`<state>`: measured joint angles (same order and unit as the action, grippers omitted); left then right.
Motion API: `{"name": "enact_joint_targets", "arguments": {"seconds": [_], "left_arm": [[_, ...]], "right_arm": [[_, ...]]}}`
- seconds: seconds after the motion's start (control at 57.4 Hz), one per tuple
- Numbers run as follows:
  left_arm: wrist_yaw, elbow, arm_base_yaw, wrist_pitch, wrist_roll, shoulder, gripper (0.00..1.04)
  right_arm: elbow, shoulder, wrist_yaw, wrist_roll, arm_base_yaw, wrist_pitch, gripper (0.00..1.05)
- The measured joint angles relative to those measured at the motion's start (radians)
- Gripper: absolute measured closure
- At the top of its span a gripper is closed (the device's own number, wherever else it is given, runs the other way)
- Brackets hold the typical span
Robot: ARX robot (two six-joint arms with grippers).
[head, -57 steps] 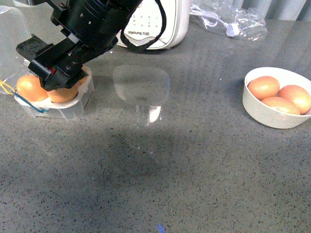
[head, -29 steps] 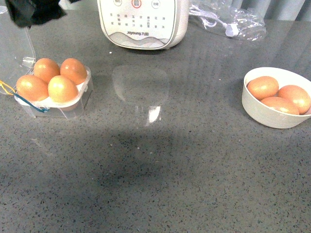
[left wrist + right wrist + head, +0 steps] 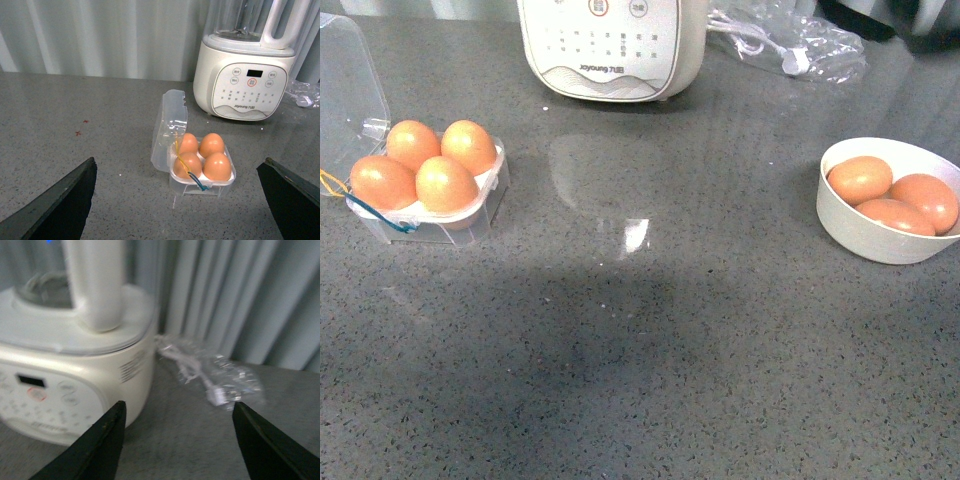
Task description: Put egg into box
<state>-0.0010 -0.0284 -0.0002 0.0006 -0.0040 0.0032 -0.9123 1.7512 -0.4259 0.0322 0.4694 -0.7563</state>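
Observation:
The clear plastic box (image 3: 490, 200) sits at the left of the table with its lid (image 3: 348, 75) open. Several orange-brown eggs fill all its hollows; the front right one is an egg (image 3: 446, 184). The box also shows in the left wrist view (image 3: 202, 182), with blue and yellow bands (image 3: 187, 167) at its edge. My left gripper (image 3: 177, 200) is open and empty, high above and back from the box. My right gripper (image 3: 180, 440) is open and empty, facing the blender and the plastic bag. Only my right gripper shows in the front view.
A white bowl (image 3: 850, 225) holding three eggs stands at the right. A white blender (image 3: 610, 45) stands at the back, also in the right wrist view (image 3: 60, 375). A crumpled plastic bag with a cable (image 3: 790, 45) lies at the back right.
My right arm, which was over the box, has lifted away to the top right of the front view. All hollows of the box now show an egg.

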Motion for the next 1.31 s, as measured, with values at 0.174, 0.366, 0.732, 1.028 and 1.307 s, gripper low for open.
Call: {"name": "enact_joint_targets", "arguments": {"seconds": [0.174, 0.366, 0.732, 1.028, 1.307], "left_arm": [[0.0, 0.0, 0.0, 0.0, 0.0, 0.0, 0.07], [0.0, 0.0, 0.0, 0.0, 0.0, 0.0, 0.07], [0.0, 0.0, 0.0, 0.0, 0.0, 0.0, 0.07], [0.0, 0.0, 0.0, 0.0, 0.0, 0.0, 0.07], [0.0, 0.0, 0.0, 0.0, 0.0, 0.0, 0.07]], "right_arm": [[0.282, -0.201, 0.06, -0.018, -0.098, -0.195, 0.7], [0.541, -0.375, 0.172, -0.021, -0.199, -0.227, 1.02], [0.742, -0.631, 0.278, -0.021, -0.315, -0.179, 1.02], [0.865, -0.79, 0.339, -0.021, -0.379, -0.132, 1.02], [0.903, -1.057, 0.424, -0.021, -0.467, 0.086, 1.02]]}}
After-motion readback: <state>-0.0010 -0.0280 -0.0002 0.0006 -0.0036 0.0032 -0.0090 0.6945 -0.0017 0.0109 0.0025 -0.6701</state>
